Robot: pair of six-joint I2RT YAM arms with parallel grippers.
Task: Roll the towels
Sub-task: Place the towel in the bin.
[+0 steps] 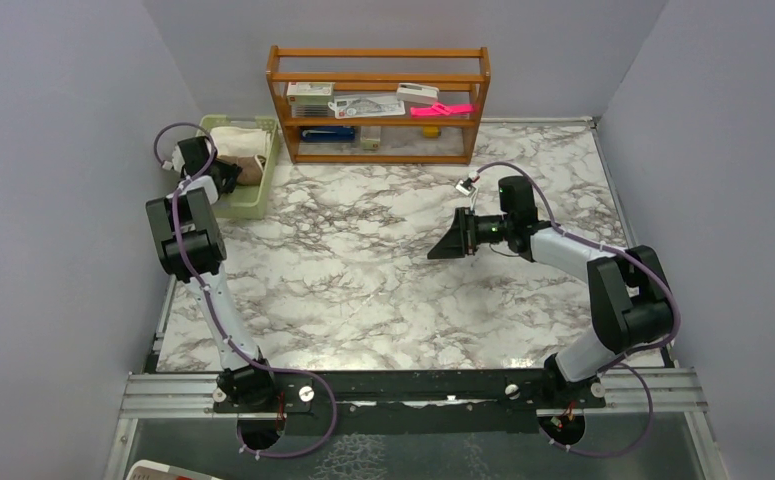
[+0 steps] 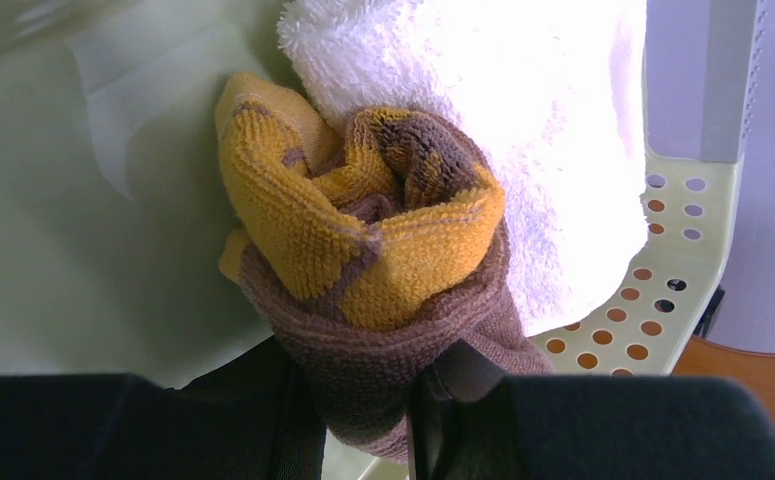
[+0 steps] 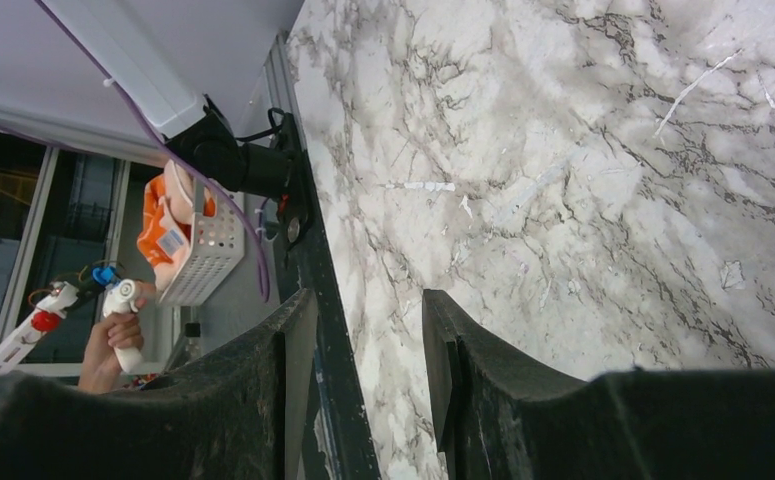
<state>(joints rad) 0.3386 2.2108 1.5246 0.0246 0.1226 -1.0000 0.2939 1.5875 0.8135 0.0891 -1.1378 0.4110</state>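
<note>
The brown towel (image 2: 363, 250) with mustard-yellow patches is rolled up and sits between the fingers of my left gripper (image 2: 378, 388), which is shut on its lower end. It lies against the rolled cream-white towel (image 2: 553, 150) inside the pale green basket (image 2: 663, 260). In the top view, my left gripper (image 1: 225, 175) reaches into the basket (image 1: 246, 207) at the table's far left, with the cream towel (image 1: 240, 140) and a bit of the brown towel (image 1: 254, 172) showing. My right gripper (image 1: 441, 246) is open and empty, hovering over the marble table (image 3: 563, 150); its jaws (image 3: 368, 310) stand apart.
A wooden shelf (image 1: 378, 100) with boxes and small items stands at the back of the table. Grey walls close in on the left, right and back. The basket sits against the left wall beside the shelf.
</note>
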